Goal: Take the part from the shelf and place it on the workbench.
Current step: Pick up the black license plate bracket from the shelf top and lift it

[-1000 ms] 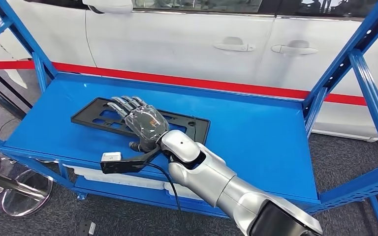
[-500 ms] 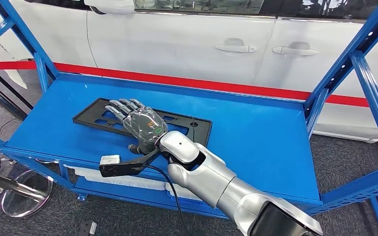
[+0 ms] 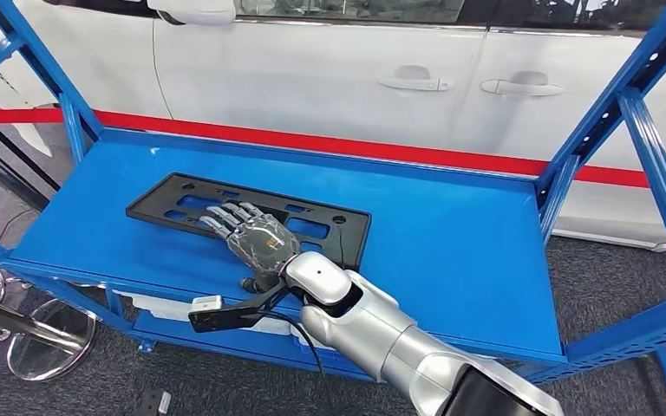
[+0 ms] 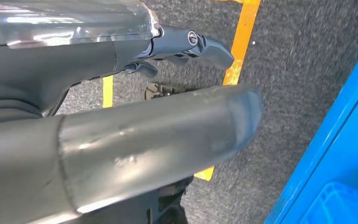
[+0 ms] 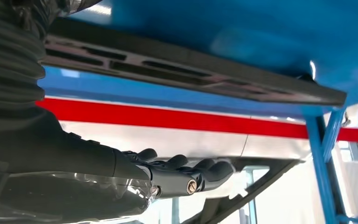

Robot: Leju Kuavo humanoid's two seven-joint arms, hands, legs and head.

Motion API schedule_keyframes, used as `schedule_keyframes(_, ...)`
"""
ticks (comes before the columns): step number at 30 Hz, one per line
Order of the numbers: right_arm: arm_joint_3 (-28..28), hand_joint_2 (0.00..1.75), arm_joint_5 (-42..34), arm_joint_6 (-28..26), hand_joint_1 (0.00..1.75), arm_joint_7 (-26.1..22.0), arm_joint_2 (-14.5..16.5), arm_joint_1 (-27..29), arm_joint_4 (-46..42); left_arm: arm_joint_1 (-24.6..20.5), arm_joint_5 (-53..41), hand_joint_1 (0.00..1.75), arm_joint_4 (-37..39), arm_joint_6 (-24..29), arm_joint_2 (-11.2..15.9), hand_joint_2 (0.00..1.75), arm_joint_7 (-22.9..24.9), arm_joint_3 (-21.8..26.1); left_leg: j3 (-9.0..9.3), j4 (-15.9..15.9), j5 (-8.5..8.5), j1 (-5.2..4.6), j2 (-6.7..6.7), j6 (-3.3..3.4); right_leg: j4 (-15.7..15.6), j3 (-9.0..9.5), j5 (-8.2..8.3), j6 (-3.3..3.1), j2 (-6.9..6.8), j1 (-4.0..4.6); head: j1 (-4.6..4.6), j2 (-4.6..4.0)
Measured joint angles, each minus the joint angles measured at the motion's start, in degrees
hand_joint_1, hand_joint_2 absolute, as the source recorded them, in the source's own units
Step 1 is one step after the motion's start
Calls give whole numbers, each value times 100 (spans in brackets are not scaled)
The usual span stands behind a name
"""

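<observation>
You are looking down from the robot's head at a blue metal shelf (image 3: 451, 234) with slanted blue uprights at its sides. A flat black part (image 3: 312, 227), a long rectangular frame with slotted cut-outs, lies flat on the shelf surface, left of centre. Your right hand (image 3: 251, 238) reaches in from the lower right on a silver arm and sits over the near edge of the part, palm down, fingers (image 3: 219, 217) stretched out fairly straight and pointing toward the far left across the frame. The thumb is at the shelf's front edge. In the right wrist view the fingers show extended and apart from the black part, with nothing clasped between them, so the hand holds nothing. Your left hand (image 4: 121, 135) hangs low beside the shelf over dark grey carpet (image 4: 289, 79) with a yellow floor line (image 4: 242, 37); its thumb and fingers are extended and empty. Behind the shelf stands a white car (image 3: 355, 78) with a red barrier tape (image 3: 399, 149) stretched across in front of it.
</observation>
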Motion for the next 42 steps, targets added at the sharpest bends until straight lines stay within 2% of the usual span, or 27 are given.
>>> schedule_keyframes(1,3,175,49,-61,0,24,17,-3,61,-3,-18,0,0,-3,-2,0,2,-1,-97,224,-141,6,3,-28,-21,12,11,-26,-7,-16,-1,0)
schedule_keyframes(3,11,175,150,-203,0,62,39,-4,241,-6,-55,0,1,-7,-6,0,13,-2,-443,977,-509,16,6,-72,-26,16,13,-50,-19,-16,-1,0)
schedule_keyframes(4,15,175,208,-279,0,82,43,0,351,-4,-73,0,1,-8,-6,0,21,-2,-608,1322,-627,19,7,-85,-24,15,11,-52,-23,-12,0,0)
schedule_keyframes(5,16,175,272,-357,0,105,43,3,468,-1,-89,0,1,-8,-6,0,30,-2,-696,1497,-644,19,7,-90,-20,15,10,-54,-24,-8,0,0)
schedule_keyframes(6,17,175,337,-431,0,132,45,4,577,1,-105,0,1,-7,-5,0,35,-2,-673,1441,-545,19,7,-85,-16,17,9,-53,-21,-7,0,0)
schedule_keyframes(7,17,175,400,-503,0,162,50,0,681,-1,-121,0,1,-5,-3,0,39,-2,-531,1145,-350,18,7,-71,-10,23,5,-50,-15,-6,0,0)
schedule_keyframes(9,16,175,490,-631,0,219,67,-17,851,-12,-149,0,1,-2,4,0,43,-2,-124,316,1,5,5,-24,5,29,-9,-27,-2,4,0,0)
schedule_keyframes(10,16,175,521,-692,0,247,74,-27,927,-20,-160,0,1,-2,7,0,46,-2,20,24,88,-8,2,3,11,23,-12,-6,3,10,-1,0)
schedule_keyframes(11,16,175,549,-751,0,277,78,-37,998,-24,-170,0,0,-2,9,0,52,-2,86,-116,101,-24,-3,26,13,14,-11,17,5,16,0,0)
schedule_keyframes(13,16,175,604,-853,0,339,80,-56,1126,-25,-195,0,0,-2,11,0,67,-2,97,-156,108,-33,-10,74,2,6,2,73,7,20,0,0)
schedule_keyframes(15,15,175,660,-905,0,408,80,-100,1246,-27,-221,0,-1,-1,13,0,82,-2,115,-206,144,-6,6,146,101,-27,-87,135,2,19,1,0)
schedule_keyframes(17,14,175,716,-910,0,462,76,-154,1378,-42,-247,0,-3,-1,13,0,92,-2,127,-238,168,12,24,199,613,-250,-399,178,-5,10,1,0)
schedule_keyframes(19,14,175,781,-908,0,501,62,-163,1529,-53,-267,0,-4,-2,17,0,104,-1,124,-235,166,9,28,214,1381,-610,-734,201,-8,-5,1,0)
schedule_keyframes(20,14,175,813,-913,0,527,52,-153,1606,-54,-274,0,-4,-2,20,0,112,-1,126,-232,164,8,28,216,1604,-721,-776,209,-8,-14,1,0)
schedule_keyframes(21,13,175,842,-927,0,554,43,-146,1678,-55,-286,0,-4,-2,21,0,119,-1,132,-227,161,7,25,215,1608,-731,-702,211,-8,-20,1,0)
schedule_keyframes(22,12,175,865,-944,0,578,37,-148,1735,-56,-299,0,-5,-2,21,0,124,-1,141,-221,154,7,22,211,1376,-626,-525,205,-10,-25,1,0)
schedule_keyframes(24,9,175,895,-971,0,603,34,-174,1817,-68,-319,0,-8,-6,20,0,127,-2,158,-199,127,-3,16,182,567,-236,-131,172,-11,-20,1,0)
schedule_keyframes(26,3,175,923,-987,0,623,35,-201,1881,-87,-326,0,-10,-10,21,0,130,-2,152,-171,103,-24,13,137,79,-13,14,138,-5,-9,0,0)
schedule_keyframes(29,-8,175,1060,-1008,0,772,39,-256,1975,-107,-351,0,-11,-10,28,0,140,-2,147,-168,87,-21,13,49,7,2,17,70,3,-5,0,0)
schedule_keyframes(31,-8,175,1236,-1008,0,937,40,-300,2055,-123,-374,0,-11,-13,28,0,145,-2,61,48,-79,-12,14,-5,-43,29,46,1,-8,-33,0,0)
schedule_keyframes(34,-8,175,1538,-1000,0,1166,34,-318,2197,-138,-401,0,-13,-19,29,0,160,-4,-411,1103,-595,1,16,-68,-57,30,63,-44,-21,-33,0,0)
schedule_keyframes(35,-8,175,1638,-988,0,1244,31,-319,2239,-138,-412,0,-13,-19,31,0,167,-4,-537,1378,-670,2,17,-77,-50,27,62,-46,-20,-28,0,0)
schedule_keyframes(36,-8,175,1736,-974,0,1326,27,-323,2277,-138,-425,0,-13,-19,32,0,173,-4,-570,1455,-638,2,17,-77,-43,27,60,-47,-18,-24,0,0)
schedule_keyframes(37,-8,175,1829,-960,0,1411,25,-330,2309,-141,-438,0,-13,-19,33,0,179,-4,-489,1290,-500,2,17,-68,-39,32,59,-47,-13,-23,0,0)
schedule_keyframes(39,-8,175,1980,-949,0,1558,19,-351,2360,-161,-467,0,-16,-19,42,0,191,-4,-89,492,-129,-1,17,-24,-35,47,56,-37,-5,-19,0,0)
schedule_keyframes(40,-8,175,2032,-949,20,1613,10,-362,2383,-177,-480,0,-19,-19,46,0,195,-4,96,124,-9,-15,16,5,-31,49,54,-19,-2,-10,0,0)
schedule_keyframes(42,-8,175,2086,-948,99,1681,-12,-378,2423,-204,-498,0,-25,-19,52,0,200,-3,260,-205,46,-46,10,59,-35,46,63,34,-2,1,0,0)
